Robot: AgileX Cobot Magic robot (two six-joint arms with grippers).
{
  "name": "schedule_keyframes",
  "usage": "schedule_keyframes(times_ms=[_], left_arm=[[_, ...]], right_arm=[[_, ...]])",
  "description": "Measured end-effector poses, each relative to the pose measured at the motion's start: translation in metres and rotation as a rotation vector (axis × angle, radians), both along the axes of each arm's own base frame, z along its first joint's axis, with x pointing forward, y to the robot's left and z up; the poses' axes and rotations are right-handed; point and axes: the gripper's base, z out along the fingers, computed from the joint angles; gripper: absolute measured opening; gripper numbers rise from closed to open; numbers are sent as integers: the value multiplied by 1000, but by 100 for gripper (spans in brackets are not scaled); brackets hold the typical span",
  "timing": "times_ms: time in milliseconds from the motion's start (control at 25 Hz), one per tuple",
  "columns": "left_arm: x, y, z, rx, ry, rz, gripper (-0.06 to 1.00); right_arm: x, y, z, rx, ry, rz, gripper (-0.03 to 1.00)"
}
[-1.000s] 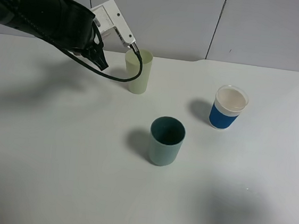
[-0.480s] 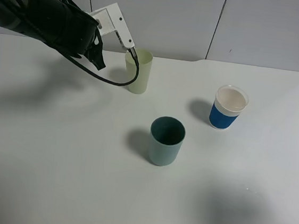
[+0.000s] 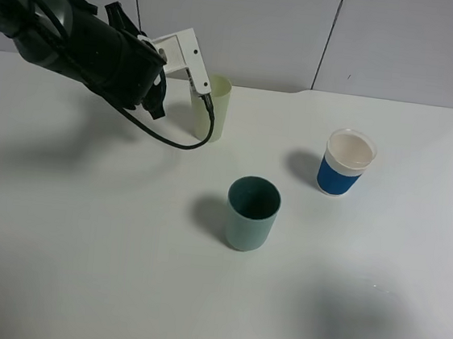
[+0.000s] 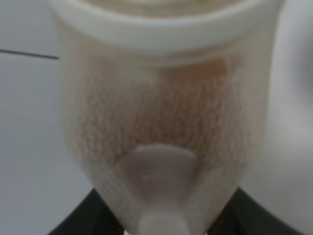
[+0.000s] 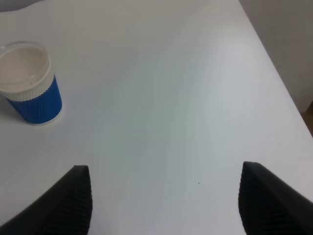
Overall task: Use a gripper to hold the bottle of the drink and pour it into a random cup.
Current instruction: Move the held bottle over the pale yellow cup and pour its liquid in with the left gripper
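My left gripper [image 3: 197,77], black jaws on the black arm, is at the back left of the table, to the left of the pale yellow-green cup [image 3: 221,108]. In the left wrist view the clear bottle [image 4: 161,117] fills the frame, its wide round neck [image 4: 161,22] towards the top. Reddish-brown film and droplets of drink [image 4: 146,122] cling to its inside. The gripper is shut on the bottle. In the high view the bottle is hidden behind the jaws. My right gripper [image 5: 164,205] is open and empty above bare table.
A wider teal cup [image 3: 252,213] stands mid-table. A white-rimmed blue cup [image 3: 346,162] stands to the right and also shows in the right wrist view [image 5: 30,83]. A black cable [image 3: 182,142] loops under the left gripper. The table's right edge [image 5: 274,63] is near the right gripper.
My left arm has moved to the right and rolled. The black jaws are still at about the same height.
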Motion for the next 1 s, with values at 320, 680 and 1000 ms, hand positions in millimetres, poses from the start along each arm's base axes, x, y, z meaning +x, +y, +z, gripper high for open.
schedule_keyframes(times_ms=[320,680,1000], left_arm=[[-3,-5,1,10,-7,-8,36],[-3,-3,2,23,-25,11,36],[-1,-5,5,-20,-74,14,36]], right_arm=[[0,0,0,-1,-1,0,63],[0,0,1,-1,-7,0,63],[0,0,1,-1,-7,0,63]])
